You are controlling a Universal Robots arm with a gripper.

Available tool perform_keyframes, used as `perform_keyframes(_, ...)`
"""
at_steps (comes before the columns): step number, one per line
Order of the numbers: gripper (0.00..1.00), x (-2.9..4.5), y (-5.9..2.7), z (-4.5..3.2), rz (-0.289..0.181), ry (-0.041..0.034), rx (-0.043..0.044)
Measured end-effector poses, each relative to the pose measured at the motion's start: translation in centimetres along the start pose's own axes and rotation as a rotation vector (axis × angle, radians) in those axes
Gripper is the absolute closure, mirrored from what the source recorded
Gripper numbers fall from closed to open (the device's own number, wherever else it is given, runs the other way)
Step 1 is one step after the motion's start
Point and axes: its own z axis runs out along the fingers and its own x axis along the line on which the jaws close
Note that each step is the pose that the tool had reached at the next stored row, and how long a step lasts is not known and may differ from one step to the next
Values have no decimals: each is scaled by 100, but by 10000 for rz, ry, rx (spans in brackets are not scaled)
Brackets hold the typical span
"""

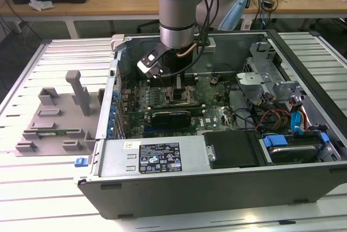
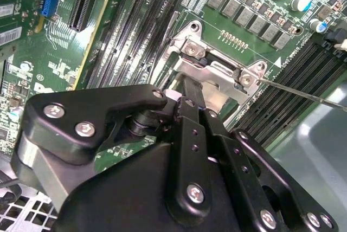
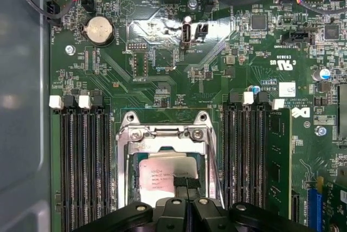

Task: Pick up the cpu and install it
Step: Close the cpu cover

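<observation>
Exterior view: a slatted metal table [image 1: 32,188] carries an open desktop computer case [image 1: 217,188] lying on its side, with a grey plastic fixture [image 1: 54,118] beside it towards the exterior view's left. The pale blue and silver robot arm [image 1: 176,15] reaches straight down into the case above the green motherboard [image 1: 217,114], just behind a long black expansion card [image 1: 171,117].

Seen in the first wrist view, the motherboard [image 3: 162,53] lies flat with banks of black memory slots [image 3: 81,161] on either side of the silver socket frame [image 3: 162,131]. One green memory module [image 3: 277,156] stands in the outermost slot of one bank, and a round coin cell [image 3: 99,30] sits near a corner of the board.

The cpu [image 3: 160,175], its shiny metal top facing up, lies flat inside the opening of the socket frame. The black claw [image 3: 187,186] hangs directly over it, its fingers [image 3: 181,210] drawn close together with the tips at one edge of the chip; whether they touch it cannot be told.

In the second wrist view the claw [image 2: 181,94] shows the same narrow stance, its tips just beside the hinged end of the socket frame [image 2: 217,72].
</observation>
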Motion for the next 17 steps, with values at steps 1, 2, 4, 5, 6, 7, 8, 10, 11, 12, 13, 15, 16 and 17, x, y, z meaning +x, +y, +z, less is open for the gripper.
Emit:
perform_keyframes(1, 89, 0, -1, 6, 1, 0, -2)
perform_keyframes(2, 89, 1, -1, 10, 2, 2, -5)
perform_keyframes(4, 89, 2, -1, 12, 2, 4, -6)
perform_keyframes(5, 89, 7, -1, 13, 7, 3, -7)
perform_keyframes(6, 89, 14, -1, 13, 13, 3, -5)
perform_keyframes(7, 89, 18, -1, 13, 18, 4, -4)
perform_keyframes(8, 89, 23, -1, 13, 26, 5, -5)
perform_keyframes(10, 89, 42, -1, 14, 58, 3, -5)
perform_keyframes(11, 89, 53, -1, 14, 76, 3, -4)
perform_keyframes(12, 89, 55, -1, 13, 81, 2, -3)
perform_keyframes(13, 89, 57, -1, 13, 85, 1, -2)
perform_keyframes(15, 89, 57, 2, 11, 90, -3, 3)
perform_keyframes(16, 89, 58, 18, 10, 93, -6, 6)
perform_keyframes(17, 89, 58, 29, 10, 92, -6, 3)
